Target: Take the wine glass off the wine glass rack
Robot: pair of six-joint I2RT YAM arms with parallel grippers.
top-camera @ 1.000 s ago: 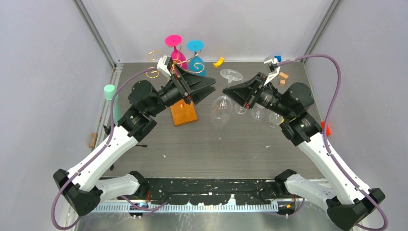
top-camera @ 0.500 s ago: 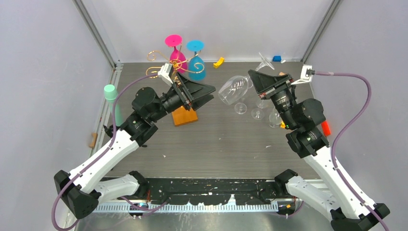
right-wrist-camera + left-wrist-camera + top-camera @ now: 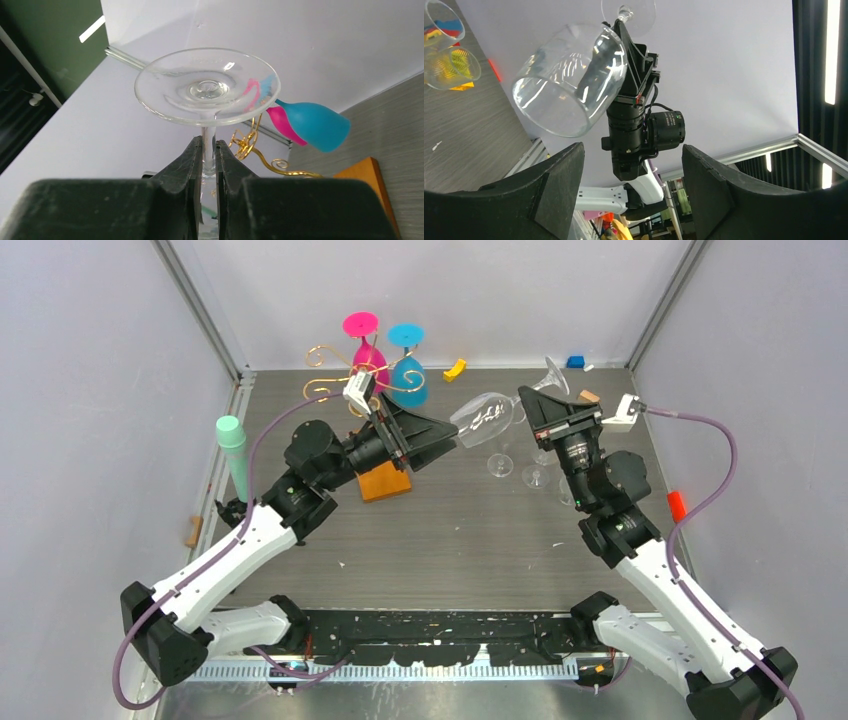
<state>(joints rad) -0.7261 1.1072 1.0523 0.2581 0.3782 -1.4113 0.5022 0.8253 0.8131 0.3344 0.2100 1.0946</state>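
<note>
A clear wine glass (image 3: 485,418) hangs tilted in the air above the table's middle, bowl to the left and foot (image 3: 207,90) to the back right. My right gripper (image 3: 527,400) is shut on its stem just under the foot (image 3: 209,142). My left gripper (image 3: 445,432) stands open with nothing between its fingers, close by the bowl's rim. In the left wrist view the bowl (image 3: 569,80) floats above the open gripper (image 3: 631,147). The wine glass rack (image 3: 330,358), gold wire on an orange base (image 3: 385,480), stands at the back left with a pink glass (image 3: 365,340) and a blue glass (image 3: 408,365) hanging on it.
Three clear glasses (image 3: 500,455) (image 3: 537,475) (image 3: 570,490) stand on the table under my right arm. A green cylinder (image 3: 232,440) rises at the left edge. A yellow piece (image 3: 455,368), a blue block (image 3: 575,361) and a red thing (image 3: 677,505) lie near the back and right walls.
My right arm has swung the clear glass from bowl-down at the centre to a tilt, foot toward the back right. My left gripper has shifted right toward the bowl.
</note>
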